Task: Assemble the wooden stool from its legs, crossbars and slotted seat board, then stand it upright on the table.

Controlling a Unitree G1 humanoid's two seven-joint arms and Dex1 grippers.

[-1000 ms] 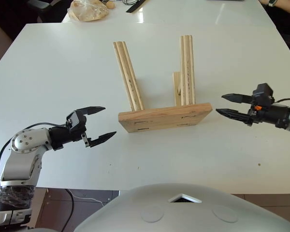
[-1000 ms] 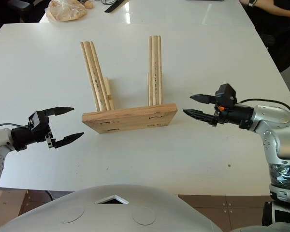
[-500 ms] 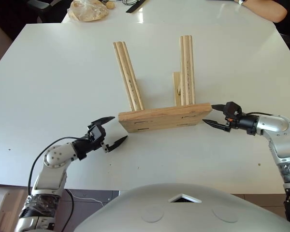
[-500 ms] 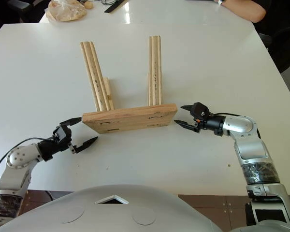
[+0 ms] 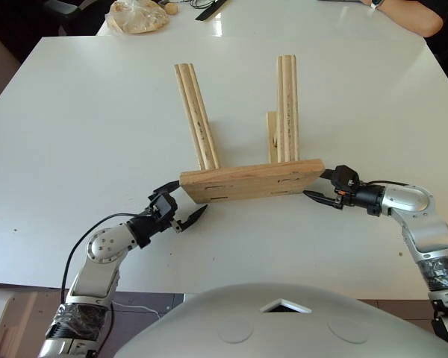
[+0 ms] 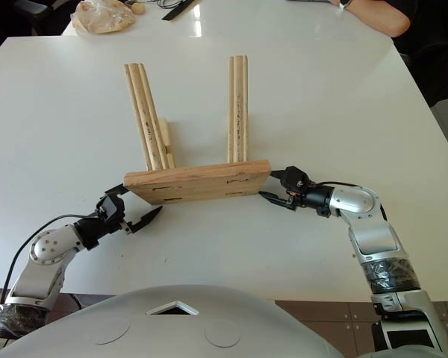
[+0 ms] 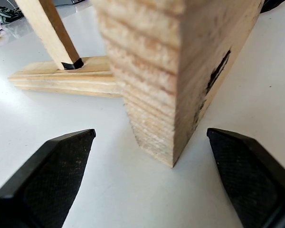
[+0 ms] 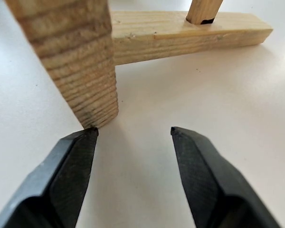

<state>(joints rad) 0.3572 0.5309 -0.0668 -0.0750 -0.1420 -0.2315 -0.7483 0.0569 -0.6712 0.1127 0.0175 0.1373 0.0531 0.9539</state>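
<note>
Left end effector (image 5: pixel 185 200) spread wide, fingers either side of the left end of the thick pale wooden slotted seat board (image 5: pixel 250 181), no contact. Right end effector (image 5: pixel 316 184) only part open at the board's right end, gripping nothing. Board stands on its long edge mid white tabletop (image 5: pixel 82 112), light wooden legs (image 5: pixel 198 119) attached, running away from the robot.

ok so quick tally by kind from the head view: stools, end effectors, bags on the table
stool: 1
end effectors: 2, the left end effector and the right end effector, one at each end of the stool's seat
bag: 1
total: 4
</note>
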